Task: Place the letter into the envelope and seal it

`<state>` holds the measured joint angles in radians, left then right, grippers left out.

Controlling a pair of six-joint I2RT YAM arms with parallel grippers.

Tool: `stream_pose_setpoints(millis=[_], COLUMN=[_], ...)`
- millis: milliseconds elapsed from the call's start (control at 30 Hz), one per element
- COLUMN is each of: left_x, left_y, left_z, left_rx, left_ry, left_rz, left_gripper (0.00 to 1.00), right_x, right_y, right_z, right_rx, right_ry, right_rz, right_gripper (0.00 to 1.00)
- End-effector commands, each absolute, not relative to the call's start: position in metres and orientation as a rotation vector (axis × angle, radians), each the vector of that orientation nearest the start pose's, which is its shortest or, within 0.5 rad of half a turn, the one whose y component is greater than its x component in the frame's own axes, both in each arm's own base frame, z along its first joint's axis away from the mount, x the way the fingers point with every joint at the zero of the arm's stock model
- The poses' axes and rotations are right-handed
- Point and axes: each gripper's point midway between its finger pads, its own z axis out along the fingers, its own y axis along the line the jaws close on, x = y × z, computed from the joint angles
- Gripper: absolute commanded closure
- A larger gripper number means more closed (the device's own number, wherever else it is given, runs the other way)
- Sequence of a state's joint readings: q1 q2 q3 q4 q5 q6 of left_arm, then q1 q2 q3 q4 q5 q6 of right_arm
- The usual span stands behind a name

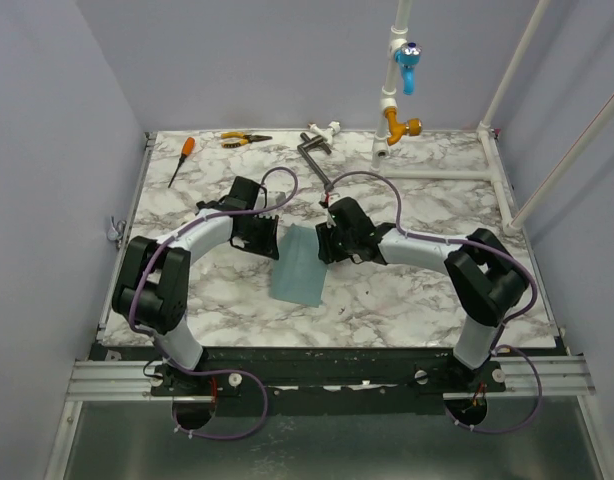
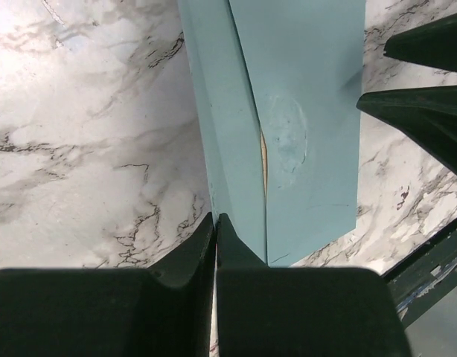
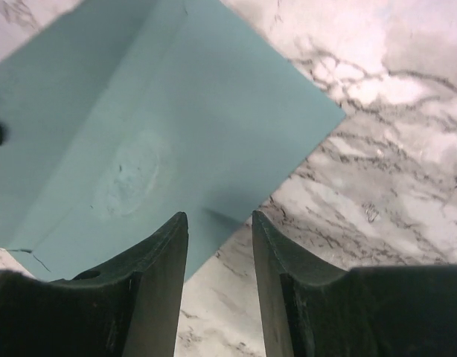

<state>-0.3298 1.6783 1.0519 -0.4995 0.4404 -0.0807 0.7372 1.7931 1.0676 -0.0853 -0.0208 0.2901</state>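
Left gripper (image 2: 216, 222), fingers together, touches the envelope's (image 2: 303, 111) flap edge; right gripper (image 3: 218, 217), fingers apart, straddles its opposite edge.

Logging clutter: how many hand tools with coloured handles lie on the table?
2: an orange-handled screwdriver at the far left, yellow-handled pliers to its right; others may be hidden.

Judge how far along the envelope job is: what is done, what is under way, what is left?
Done: the letter is inside the envelope, with only a peach sliver showing. In hand: the left claw, shut, is at the flap; the right claw is open at the opposite edge. Left: the flap gapes slightly, so it isn't sealed yet.
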Motion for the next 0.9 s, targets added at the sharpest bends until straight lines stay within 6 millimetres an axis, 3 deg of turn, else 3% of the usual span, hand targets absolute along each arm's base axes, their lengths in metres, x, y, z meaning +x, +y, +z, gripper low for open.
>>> stream_pose_setpoints(millis=[0,200,233,300,367,433,500,600,633,667,700,733,867], left_x=[0.292,0.289,0.29,0.292,0.295,0.299,0.304,0.305,0.307,0.304,0.305,0.306,0.307], left_y=[-0.189,-0.194,-0.194,-0.195,-0.195,-0.193,-0.187,-0.171,-0.163,-0.135,-0.125,-0.112,-0.059], left_z=[0.057,0.062,0.066,0.076,0.091,0.111,0.137,0.18,0.193,0.22,0.225,0.229,0.235], left_rx=[0.485,0.522,0.534,0.58,0.624,0.674,0.696,0.715,0.72,0.728,0.711,0.674,0.467], left_ry=[2.671,2.65,2.637,2.599,2.561,2.52,2.48,2.418,2.395,2.37,2.373,2.384,2.44], left_rz=[-0.756,-0.793,-0.792,-0.79,-0.796,-0.793,-0.81,-0.838,-0.819,-0.701,-0.655,-0.61,-0.485], left_gripper=[1.0,1.0,0.94,0.67,0.5,0.36,0.3,0.18,0.03,0.01,0.01,0.01,0.01], right_x=[0.308,0.311,0.312,0.313,0.314,0.315,0.318,0.32,0.321,0.321,0.321,0.322,0.322], right_y=[0.294,0.294,0.293,0.29,0.289,0.287,0.284,0.277,0.275,0.269,0.265,0.262,0.252], right_z=[0.026,0.03,0.032,0.036,0.041,0.049,0.059,0.068,0.073,0.083,0.087,0.091,0.107], right_rx=[-0.479,-0.479,-0.482,-0.49,-0.503,-0.51,-0.5,-0.492,-0.499,-0.516,-0.512,-0.505,-0.485], right_ry=[2.466,2.456,2.45,2.442,2.438,2.42,2.387,2.345,2.327,2.284,2.268,2.251,2.176], right_rz=[0.448,0.44,0.43,0.41,0.397,0.386,0.37,0.347,0.346,0.325,0.309,0.297,0.282], right_gripper=[0.56,0.55,0.54,0.52,0.5,0.48,0.45,0.41,0.4,0.28,0.19,0.01,0.0])
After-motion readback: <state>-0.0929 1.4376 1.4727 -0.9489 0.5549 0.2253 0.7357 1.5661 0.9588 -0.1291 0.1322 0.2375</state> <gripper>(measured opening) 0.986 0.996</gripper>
